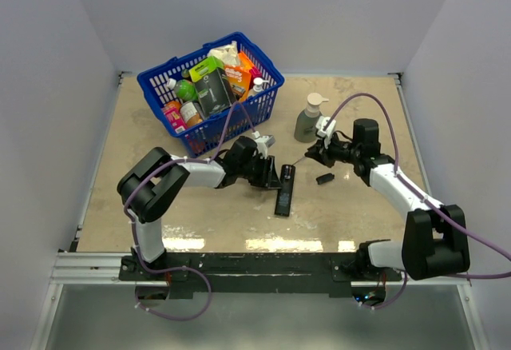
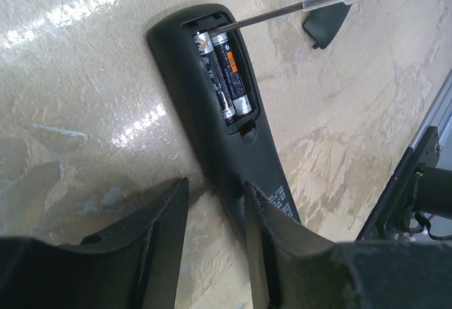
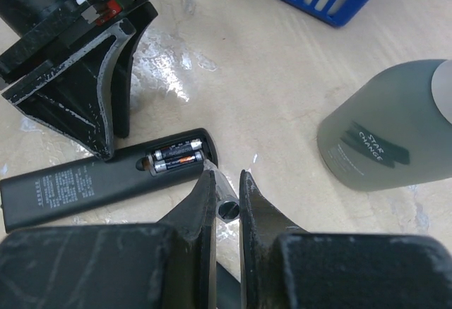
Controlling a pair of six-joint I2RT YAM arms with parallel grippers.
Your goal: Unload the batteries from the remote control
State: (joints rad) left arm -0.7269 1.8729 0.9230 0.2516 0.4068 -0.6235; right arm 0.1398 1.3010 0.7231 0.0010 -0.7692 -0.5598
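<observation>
Table (image 1: 160, 222) runs beige and glossy from the near rail to the remote control (image 2: 258, 164), a slim black bar lying flat near the middle, slot face up. The batteries (image 2: 224, 73) sit side by side in the slot. The left gripper (image 2: 215, 183) stands over it, jaws apart, one finger at its long edge. The right gripper (image 3: 226, 175) is clamped on a screwdriver (image 2: 304, 2), its tip at one end of the slot. A cover piece (image 1: 324, 178) lies just right. A bottle (image 1: 307, 122) and a basket (image 1: 211, 130) stand beyond.
</observation>
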